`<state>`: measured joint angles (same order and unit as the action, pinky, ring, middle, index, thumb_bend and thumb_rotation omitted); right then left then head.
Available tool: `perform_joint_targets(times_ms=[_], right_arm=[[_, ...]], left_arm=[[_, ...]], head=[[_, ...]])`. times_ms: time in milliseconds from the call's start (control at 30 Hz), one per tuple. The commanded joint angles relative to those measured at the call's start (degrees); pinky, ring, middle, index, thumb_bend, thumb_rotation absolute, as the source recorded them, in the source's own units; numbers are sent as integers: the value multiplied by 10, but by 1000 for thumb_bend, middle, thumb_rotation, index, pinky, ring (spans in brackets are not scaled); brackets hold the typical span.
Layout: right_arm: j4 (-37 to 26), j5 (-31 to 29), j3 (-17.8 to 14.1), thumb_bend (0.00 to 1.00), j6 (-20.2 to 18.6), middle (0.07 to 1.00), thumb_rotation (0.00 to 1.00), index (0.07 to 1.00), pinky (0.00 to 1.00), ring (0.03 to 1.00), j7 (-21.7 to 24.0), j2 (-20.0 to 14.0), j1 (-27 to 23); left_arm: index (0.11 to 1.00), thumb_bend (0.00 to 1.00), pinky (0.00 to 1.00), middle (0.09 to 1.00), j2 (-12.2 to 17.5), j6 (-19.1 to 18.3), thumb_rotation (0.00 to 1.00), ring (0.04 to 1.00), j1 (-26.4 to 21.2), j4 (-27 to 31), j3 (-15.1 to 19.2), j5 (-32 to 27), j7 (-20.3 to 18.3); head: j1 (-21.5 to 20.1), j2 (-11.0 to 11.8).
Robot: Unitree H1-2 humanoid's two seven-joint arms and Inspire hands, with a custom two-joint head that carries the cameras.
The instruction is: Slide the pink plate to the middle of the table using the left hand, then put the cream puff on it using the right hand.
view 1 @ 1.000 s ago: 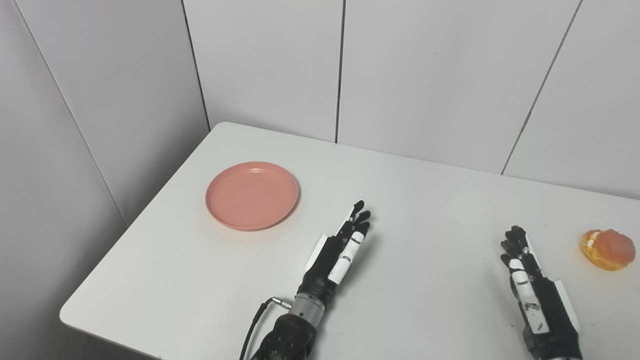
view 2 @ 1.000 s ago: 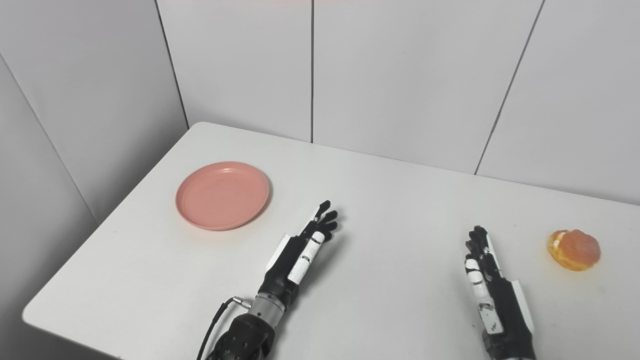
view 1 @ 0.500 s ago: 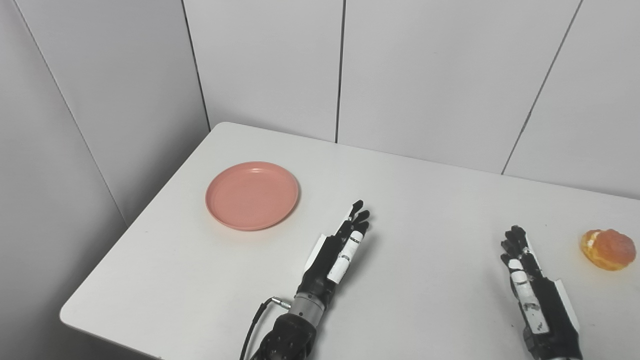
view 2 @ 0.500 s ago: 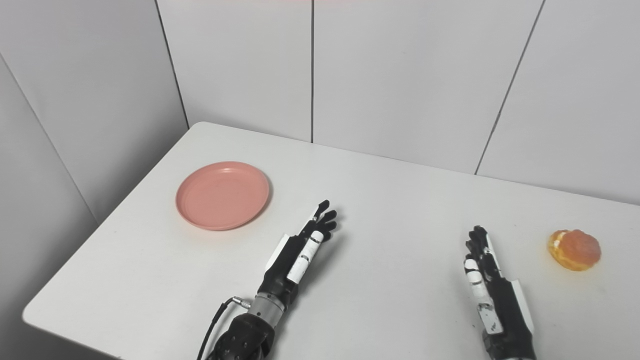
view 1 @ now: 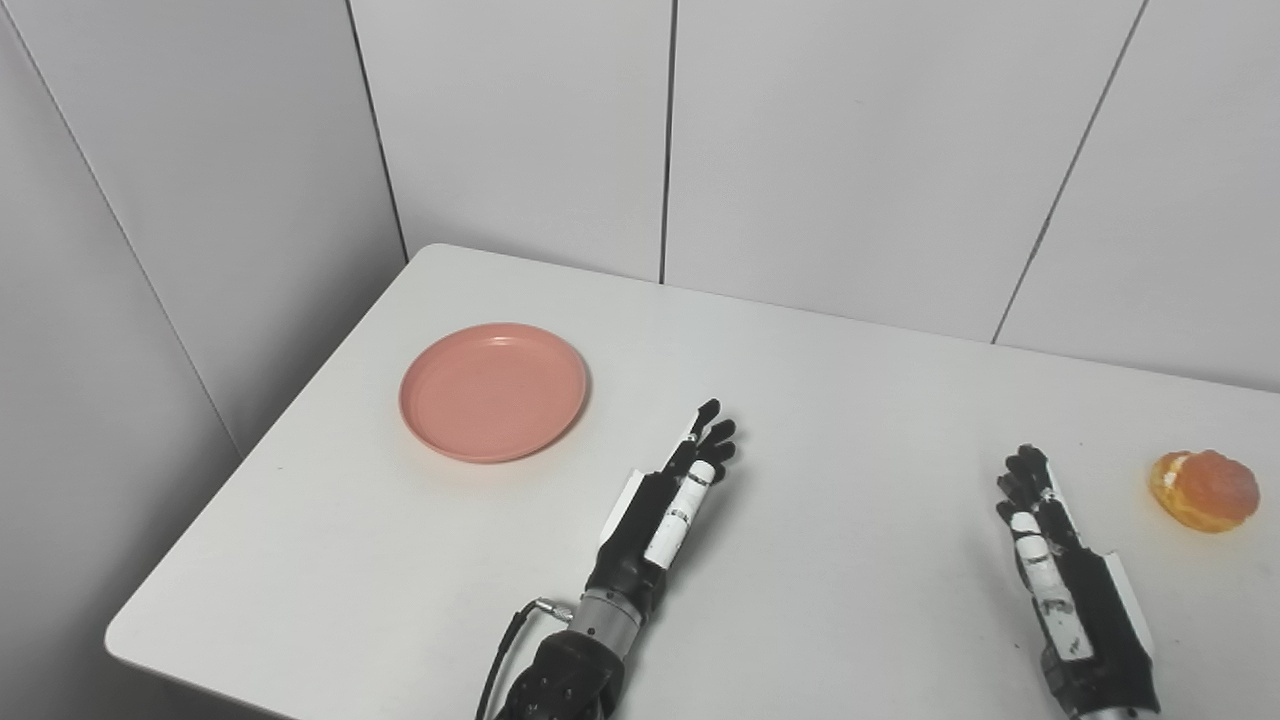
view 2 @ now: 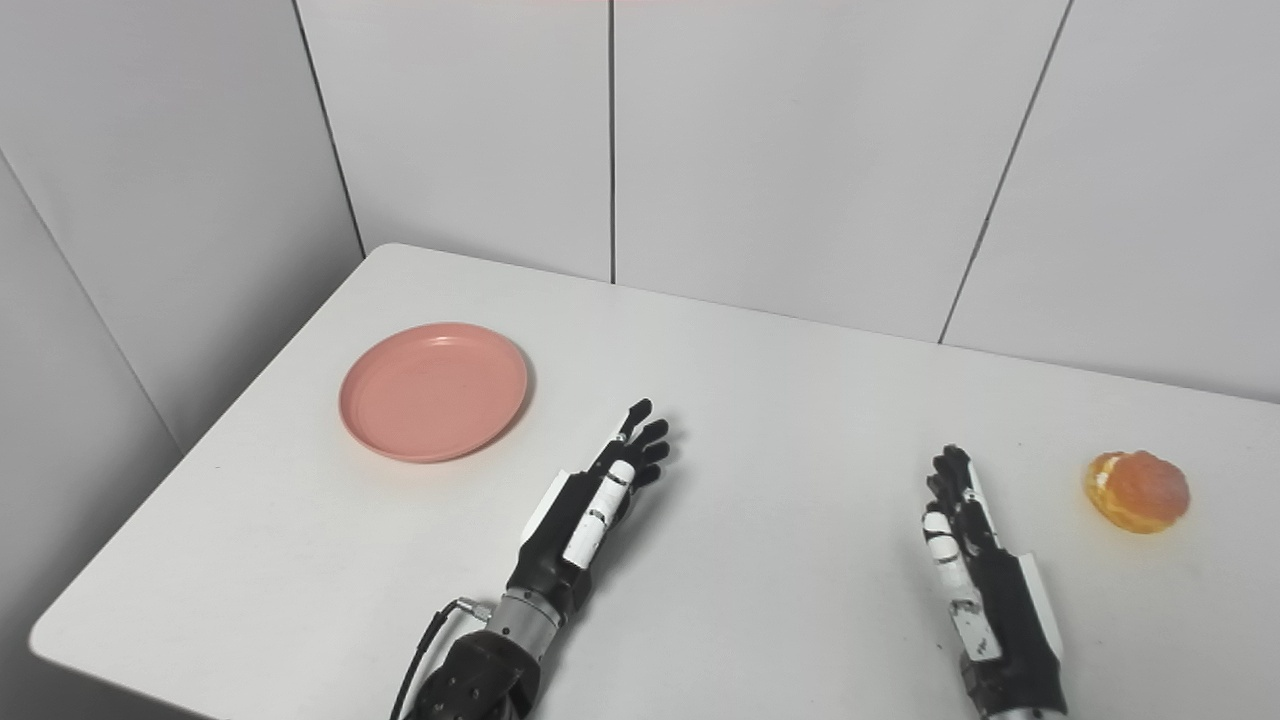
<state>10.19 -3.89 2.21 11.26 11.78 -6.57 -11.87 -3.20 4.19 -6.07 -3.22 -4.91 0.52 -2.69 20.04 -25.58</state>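
plate and puff sit where they sat a second ago; the whole picture has slid a little to the left, so that is the head cameras turning, not the things moving. the pink plate lies empty at the left end of the white table, well apart from the middle, so the slide has not begun. the left hand lies low over the table just right of the plate, fingers straight and a little apart, holding nothing, much as before. the right hand waits further right, fingers stretched out and empty. the cream puff rests at the far right, untouched and clear of that hand. no brand, label or writing can be read, though the hands' white parts are too small to be sure.
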Motion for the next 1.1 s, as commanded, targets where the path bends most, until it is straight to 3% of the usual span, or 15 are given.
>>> perform_joint_targets(times_ms=[0, 267, 500, 867, 1067], right_arm=[[52, -7, 1, 167, 16, 1000, 850, 1000, 1000, 1000, 5, 2, 31], [51, -18, -1, 173, 8, 1000, 852, 1000, 1000, 1000, 9, 5, 30], [60, -17, 0, 179, 15, 1000, 854, 1000, 1000, 1000, 9, 6, 25], [61, -7, 0, 193, 12, 1000, 867, 1000, 1000, 1000, 3, 6, 24], [63, -4, 0, 170, 13, 1000, 862, 1000, 1000, 1000, 3, 5, 24]], left_arm=[[962, 385, 951, 959, 4, -12, 1000, 950, 22, 7, -2, -3, -6], [952, 405, 954, 953, 11, -47, 1000, 949, 12, 64, -5, -2, -11], [943, 448, 917, 940, 21, -51, 999, 916, -10, 95, 3, 4, -7], [944, 505, 953, 946, 37, -68, 960, 925, -55, 136, 43, -21, -3], [947, 474, 936, 948, 45, -74, 960, 928, -77, 154, 63, -24, 1]], head=[[1, -1], [0, -3], [2, -2], [6, 1], [7, 1]])
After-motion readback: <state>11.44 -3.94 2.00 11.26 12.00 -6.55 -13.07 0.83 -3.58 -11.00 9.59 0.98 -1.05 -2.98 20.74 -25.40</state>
